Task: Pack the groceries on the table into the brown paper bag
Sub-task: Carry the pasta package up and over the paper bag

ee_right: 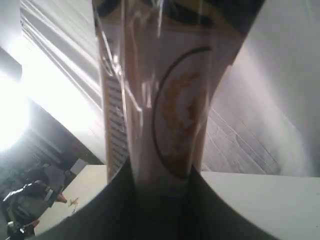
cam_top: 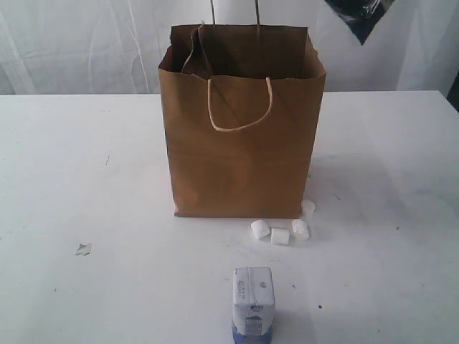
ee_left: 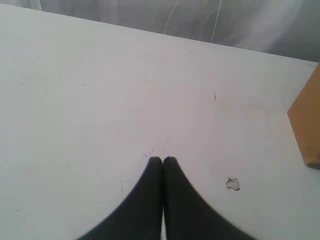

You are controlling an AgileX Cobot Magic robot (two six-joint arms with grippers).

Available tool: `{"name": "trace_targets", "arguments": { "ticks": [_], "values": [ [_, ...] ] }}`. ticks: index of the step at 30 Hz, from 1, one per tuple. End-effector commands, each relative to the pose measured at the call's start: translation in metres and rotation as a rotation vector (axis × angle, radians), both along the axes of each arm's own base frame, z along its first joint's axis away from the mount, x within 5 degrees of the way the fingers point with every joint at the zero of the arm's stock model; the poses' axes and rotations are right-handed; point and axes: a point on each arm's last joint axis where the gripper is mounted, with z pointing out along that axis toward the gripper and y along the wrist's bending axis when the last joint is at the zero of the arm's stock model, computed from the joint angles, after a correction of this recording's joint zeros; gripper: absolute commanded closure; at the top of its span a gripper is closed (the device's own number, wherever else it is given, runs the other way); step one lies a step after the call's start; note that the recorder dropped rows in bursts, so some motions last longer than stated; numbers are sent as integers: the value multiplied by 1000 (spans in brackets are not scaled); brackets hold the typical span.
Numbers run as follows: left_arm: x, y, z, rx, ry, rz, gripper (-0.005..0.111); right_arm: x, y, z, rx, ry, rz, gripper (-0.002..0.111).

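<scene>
**A:** What has the right gripper (ee_right: 160, 175) got?

**B:** It's clamped on the long glossy packet with the dark top (ee_right: 172, 100). The packet is held up off the large white tabletop (cam_top: 86, 165) and is not yet in the tall brown kraft paper bag (cam_top: 244, 165).

**A:** And the left gripper (ee_left: 162, 161)?

**B:** Its fingers are pressed together on nothing, over bare table beside the bag.

**A:** How should the packet go in?

**B:** I'd centre it over the open mouth with its long axis upright, clear of the cream cord handle (cam_top: 240, 107) and the folded-in back rim. Then lower it well inside before letting go — the bag looks light enough to tip.

**A:** What's left after that?

**B:** The small white marshmallows (cam_top: 280, 233) at the bag's foot, and the small white-blue carton (cam_top: 253, 301) in front.
</scene>
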Motion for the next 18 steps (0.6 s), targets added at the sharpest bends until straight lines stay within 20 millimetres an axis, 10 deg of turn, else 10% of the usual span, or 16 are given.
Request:
{"name": "trace_targets", "arguments": {
  "ticks": [1, 18],
  "values": [
    [0, 0, -1, -6, -5, 4, 107, 10, 18, 9, 53, -79, 54, 108],
    [0, 0, -1, -6, -5, 4, 107, 29, 60, 7, -53, -245, 146, 108]
  ]
}}
